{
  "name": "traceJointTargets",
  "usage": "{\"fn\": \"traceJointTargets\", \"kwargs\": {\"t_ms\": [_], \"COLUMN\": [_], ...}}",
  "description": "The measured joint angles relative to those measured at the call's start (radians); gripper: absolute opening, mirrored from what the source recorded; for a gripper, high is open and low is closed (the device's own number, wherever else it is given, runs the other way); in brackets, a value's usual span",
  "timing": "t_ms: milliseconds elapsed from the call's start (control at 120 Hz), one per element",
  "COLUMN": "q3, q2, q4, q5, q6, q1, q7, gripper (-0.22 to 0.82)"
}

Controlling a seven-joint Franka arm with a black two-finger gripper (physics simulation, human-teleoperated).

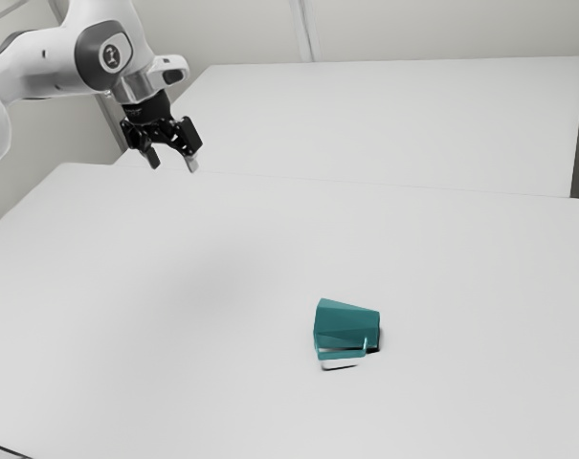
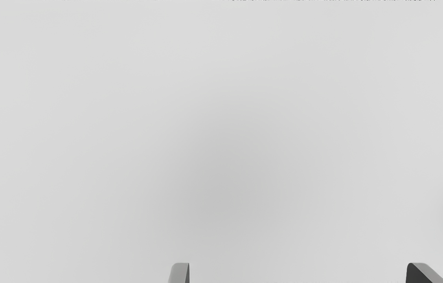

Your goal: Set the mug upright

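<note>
One faceted teal mug point(image 1: 345, 323) with a thin handle point(image 1: 345, 356), tipped on its side on the smooth white table point(image 1: 480, 382). Lies at about five o'clock from the exterior view's centre, with its wider end toward nine o'clock and its handle toward six. In the same view, high over the table at ten o'clock from centre, a black two-finger gripper point(image 1: 172, 163) on a white jointed arm point(image 1: 50, 67), spread wide, well apart from the mug. By the wrist view, partly visible outside the gap between the fingers point(image 2: 180, 273).
</note>
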Motion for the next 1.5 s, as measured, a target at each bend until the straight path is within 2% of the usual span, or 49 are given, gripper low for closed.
{"fn": "traceJointTargets", "kwargs": {"t_ms": [358,533,642,775,925,1142,1317,1500], "q3": [-0.009,-0.020,-0.022,-0.078,-0.129,-0.168,-0.196,-0.237], "q2": [-0.006,-0.016,-0.044,-0.094,-0.089,-0.047,0.022,0.006], "q4": [-0.025,-0.135,-0.268,-0.429,-0.544,-0.603,-0.648,-0.700], "q5": [-0.005,-0.214,-0.392,-0.536,-0.675,-0.796,-1.001,-1.123], "q6": [0.003,0.018,0.076,0.187,0.313,0.408,0.454,0.478], "q1": [0.005,0.015,0.018,0.024,0.001,0.007,0.004,0.003], "q7": [0.022,0.045,0.086,0.131,0.175,0.223,0.313,0.404], "gripper": [0.60,0.60,0.60,0.60,0.60,0.60,0.60,0.60]}}
